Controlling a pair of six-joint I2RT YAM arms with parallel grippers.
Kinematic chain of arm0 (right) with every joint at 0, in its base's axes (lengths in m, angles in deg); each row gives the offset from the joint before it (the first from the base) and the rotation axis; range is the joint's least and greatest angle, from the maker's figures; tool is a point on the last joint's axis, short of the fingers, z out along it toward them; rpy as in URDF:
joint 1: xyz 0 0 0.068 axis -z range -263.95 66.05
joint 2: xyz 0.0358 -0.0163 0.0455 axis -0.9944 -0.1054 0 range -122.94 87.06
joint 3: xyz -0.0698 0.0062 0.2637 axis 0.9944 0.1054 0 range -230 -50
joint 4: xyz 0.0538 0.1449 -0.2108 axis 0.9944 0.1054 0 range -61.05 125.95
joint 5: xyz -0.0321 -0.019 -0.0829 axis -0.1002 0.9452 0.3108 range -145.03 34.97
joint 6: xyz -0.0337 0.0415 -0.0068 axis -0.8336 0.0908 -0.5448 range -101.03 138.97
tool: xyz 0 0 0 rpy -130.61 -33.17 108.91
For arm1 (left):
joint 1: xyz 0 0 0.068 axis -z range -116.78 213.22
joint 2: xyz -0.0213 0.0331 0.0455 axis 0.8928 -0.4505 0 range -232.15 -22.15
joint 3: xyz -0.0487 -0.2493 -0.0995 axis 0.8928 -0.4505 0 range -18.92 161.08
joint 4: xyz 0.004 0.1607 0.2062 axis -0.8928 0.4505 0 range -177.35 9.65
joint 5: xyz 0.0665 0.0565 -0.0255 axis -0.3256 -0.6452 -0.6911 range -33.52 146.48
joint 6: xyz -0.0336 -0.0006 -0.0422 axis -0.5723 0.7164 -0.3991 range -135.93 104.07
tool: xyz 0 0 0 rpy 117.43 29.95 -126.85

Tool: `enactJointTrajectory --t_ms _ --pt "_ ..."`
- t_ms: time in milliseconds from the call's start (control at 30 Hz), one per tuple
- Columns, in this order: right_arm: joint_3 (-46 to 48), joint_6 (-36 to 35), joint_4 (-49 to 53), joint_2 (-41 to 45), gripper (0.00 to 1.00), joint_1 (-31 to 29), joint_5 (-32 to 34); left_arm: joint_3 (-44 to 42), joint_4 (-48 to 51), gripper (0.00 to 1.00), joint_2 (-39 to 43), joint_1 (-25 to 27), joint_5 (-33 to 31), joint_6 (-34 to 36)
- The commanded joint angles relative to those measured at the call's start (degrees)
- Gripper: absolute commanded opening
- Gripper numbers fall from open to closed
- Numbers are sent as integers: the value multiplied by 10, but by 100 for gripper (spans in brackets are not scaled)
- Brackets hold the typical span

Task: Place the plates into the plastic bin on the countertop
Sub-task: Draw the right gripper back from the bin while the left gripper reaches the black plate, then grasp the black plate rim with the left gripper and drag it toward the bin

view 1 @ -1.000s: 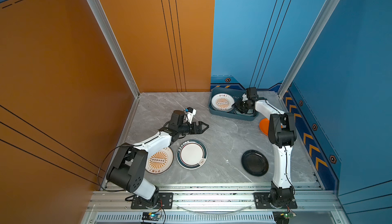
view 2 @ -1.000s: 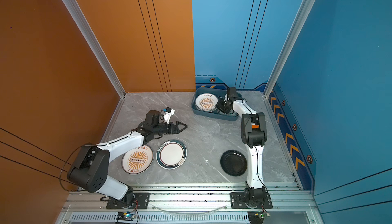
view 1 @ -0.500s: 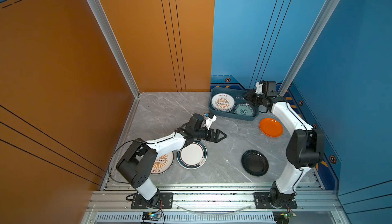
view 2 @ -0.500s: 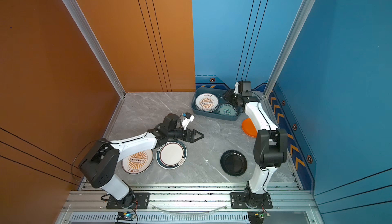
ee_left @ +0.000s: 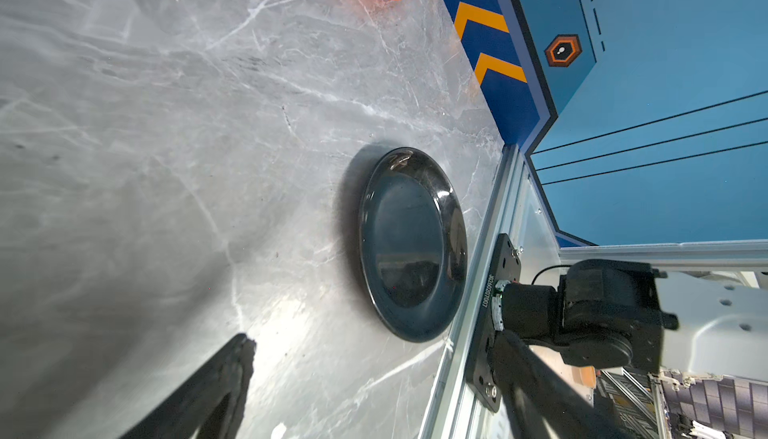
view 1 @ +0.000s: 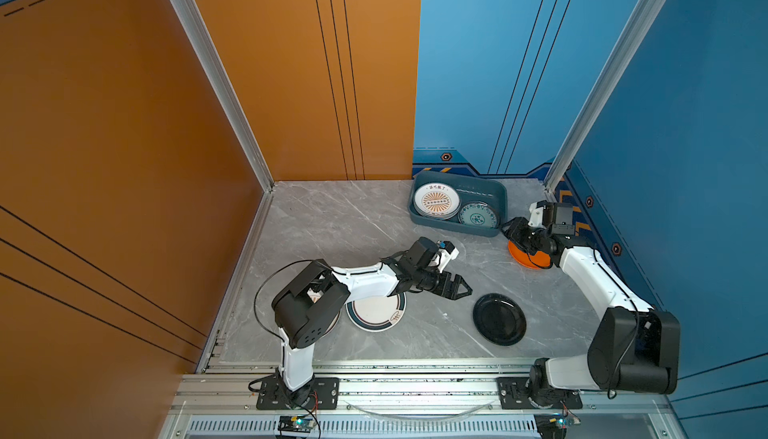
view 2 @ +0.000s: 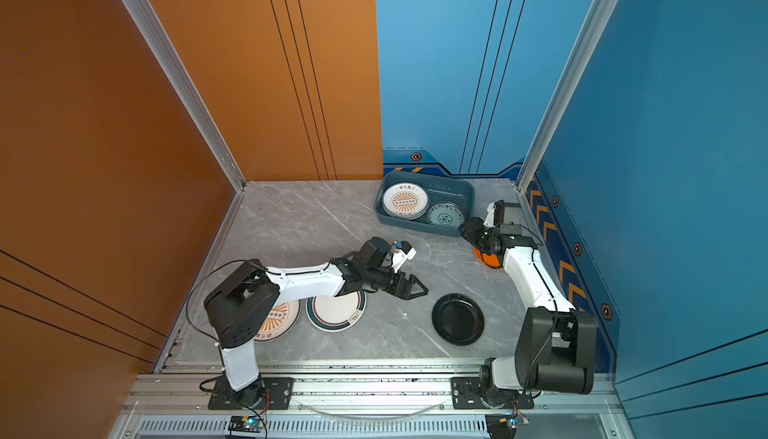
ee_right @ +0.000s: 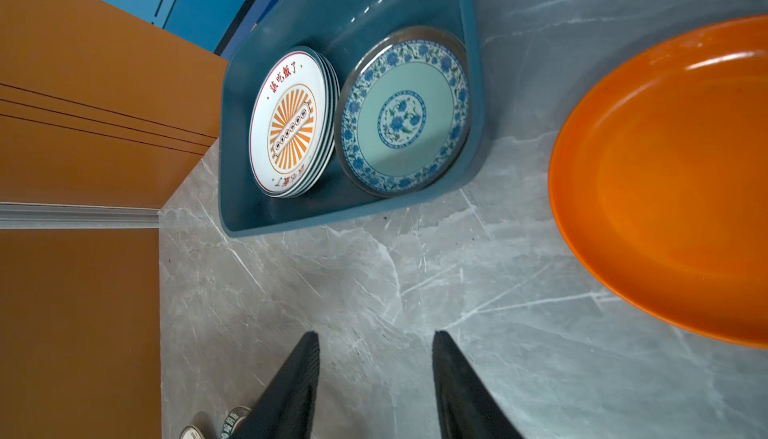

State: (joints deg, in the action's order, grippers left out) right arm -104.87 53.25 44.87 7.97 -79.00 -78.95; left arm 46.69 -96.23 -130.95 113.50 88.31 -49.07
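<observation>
Left hand [view 1: 460,291] has swung toward the black plate [view 1: 499,319] just ahead; right hand [view 1: 510,231] has left the plastic bin [view 1: 449,227] for the orange plate [view 1: 524,259] beside it. Left gapes wide, right half-parted, both empty. Risk: a flat rim slipping the grip, the plate skidding across the tabletop [view 1: 332,229].

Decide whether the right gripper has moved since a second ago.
Yes. The right gripper has pulled out of the plastic bin toward the near right and now hangs just outside its corner, beside the orange plate.
</observation>
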Motion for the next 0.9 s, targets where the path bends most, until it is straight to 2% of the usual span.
enactJointTrajectory --t_ms 0,100,133,233,467,867 --pt "35 -10 -32 32 48 6 -6 39 42 89 -30 17 -28 -21" --pt "64 -9 -43 47 48 16 -10 55 42 87 -53 22 -25 -44" --pt "73 -8 -47 53 48 20 -13 62 42 82 -62 24 -22 -48" --pt "93 -7 -55 65 48 36 -23 83 51 78 -86 30 -13 -54" --pt "107 -20 -46 81 48 76 -46 150 123 70 -130 45 -15 -35" --pt "127 -19 -70 58 49 92 -64 210 179 45 -182 61 -10 -25"
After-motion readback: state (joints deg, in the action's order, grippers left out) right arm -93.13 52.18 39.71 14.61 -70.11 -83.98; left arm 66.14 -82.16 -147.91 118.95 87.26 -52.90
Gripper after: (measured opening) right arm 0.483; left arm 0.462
